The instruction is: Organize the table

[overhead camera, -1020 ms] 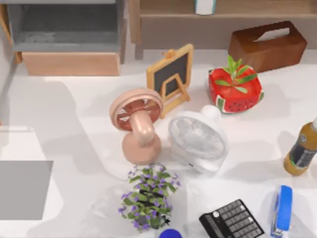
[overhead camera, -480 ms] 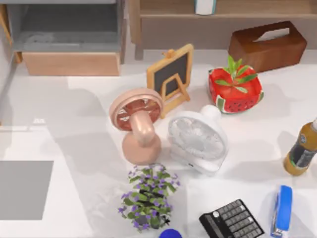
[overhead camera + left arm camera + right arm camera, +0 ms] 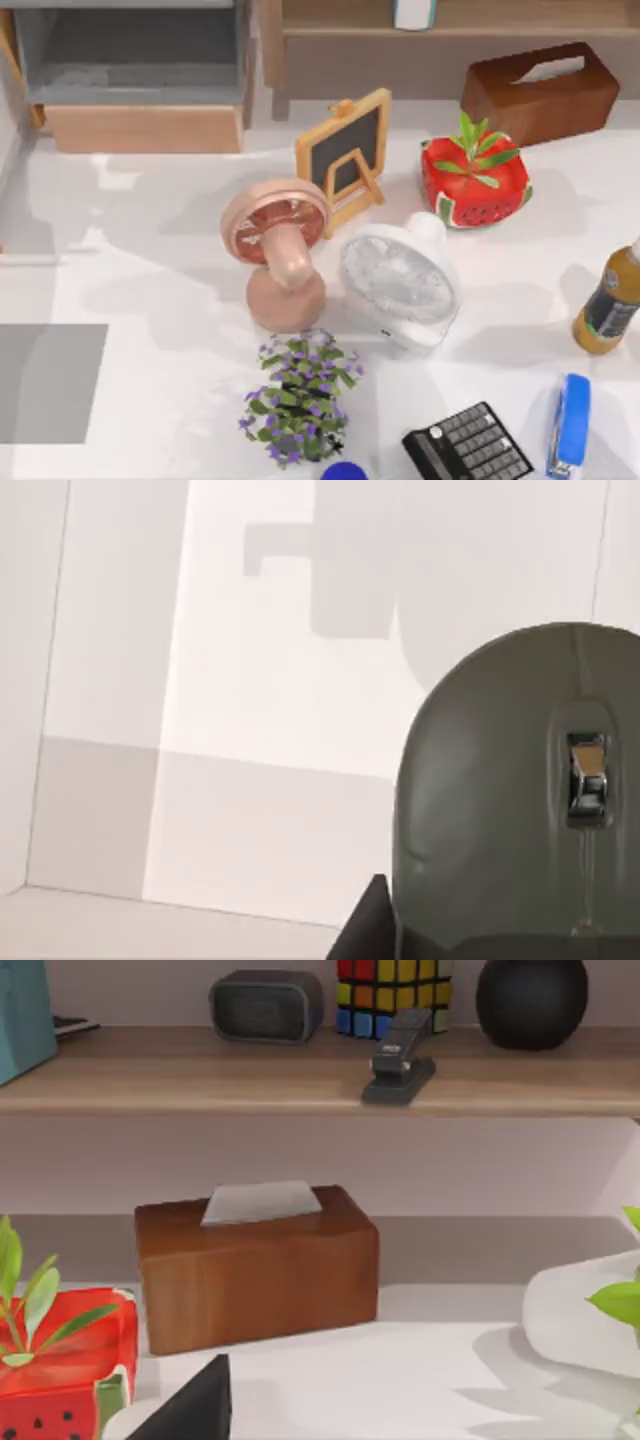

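The white table (image 3: 150, 290) carries a pink fan (image 3: 278, 252), a white fan (image 3: 400, 282), a small chalkboard (image 3: 346, 158), a watermelon planter (image 3: 474, 182), a purple-flowered plant (image 3: 298, 398), a calculator (image 3: 468, 445), a blue stapler (image 3: 570, 425) and a bottle (image 3: 608, 302). In the left wrist view a grey mouse (image 3: 500, 780) looms close above the white surface. My left gripper (image 3: 470, 952) is shut on it, one dark fingertip (image 3: 365, 925) against its edge. My right gripper (image 3: 195, 1410) shows as a dark edge facing the brown tissue box (image 3: 255, 1265).
A grey square pad (image 3: 45, 382) lies at the table's left front. The wooden shelf unit (image 3: 145, 128) runs along the back, and its board (image 3: 300, 1085) holds a black stapler (image 3: 402, 1060) and a colour cube (image 3: 392, 995). The tissue box (image 3: 540, 90) stands back right.
The shadows over the left part of the table have shifted and thinned. Nothing standing on the table has moved.
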`<state>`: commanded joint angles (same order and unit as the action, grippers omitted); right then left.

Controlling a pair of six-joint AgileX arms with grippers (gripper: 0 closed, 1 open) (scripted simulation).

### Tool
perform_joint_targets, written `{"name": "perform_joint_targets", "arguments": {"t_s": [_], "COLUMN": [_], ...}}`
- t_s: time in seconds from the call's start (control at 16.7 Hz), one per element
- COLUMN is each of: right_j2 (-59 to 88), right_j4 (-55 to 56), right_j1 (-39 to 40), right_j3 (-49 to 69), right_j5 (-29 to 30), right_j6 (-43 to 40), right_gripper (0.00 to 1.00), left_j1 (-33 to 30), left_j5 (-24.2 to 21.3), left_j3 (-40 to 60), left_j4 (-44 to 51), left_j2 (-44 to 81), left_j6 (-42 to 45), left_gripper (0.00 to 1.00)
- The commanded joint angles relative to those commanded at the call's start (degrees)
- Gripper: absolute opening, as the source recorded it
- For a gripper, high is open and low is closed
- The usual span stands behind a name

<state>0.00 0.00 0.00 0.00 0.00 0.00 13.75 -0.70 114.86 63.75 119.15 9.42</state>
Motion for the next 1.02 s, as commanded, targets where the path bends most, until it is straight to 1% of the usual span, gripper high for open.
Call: {"name": "perform_joint_targets", "arguments": {"t_s": [0.54, 0.78, 1.02], "right_j2": [0.0, 0.0, 0.0], "right_j4": [0.0, 0.0, 0.0], "right_j1": [0.0, 0.0, 0.0], "right_j3": [0.0, 0.0, 0.0], "right_j5": [0.0, 0.0, 0.0], "right_j6": [0.0, 0.0, 0.0], "right_gripper": [1.00, 1.00, 1.00], "left_j1": [-9.4, -12.5, -14.2], "left_j5": [0.0, 0.2, 0.6], "left_j3": [-29.9, -44.2, -57.2], "left_j4": [-10.1, -14.4, -18.0], "left_j2": [-22.1, -27.7, -30.5], "left_j6": [-4.1, -5.8, -7.3], "left_gripper": [0.00, 0.00, 0.00]}}
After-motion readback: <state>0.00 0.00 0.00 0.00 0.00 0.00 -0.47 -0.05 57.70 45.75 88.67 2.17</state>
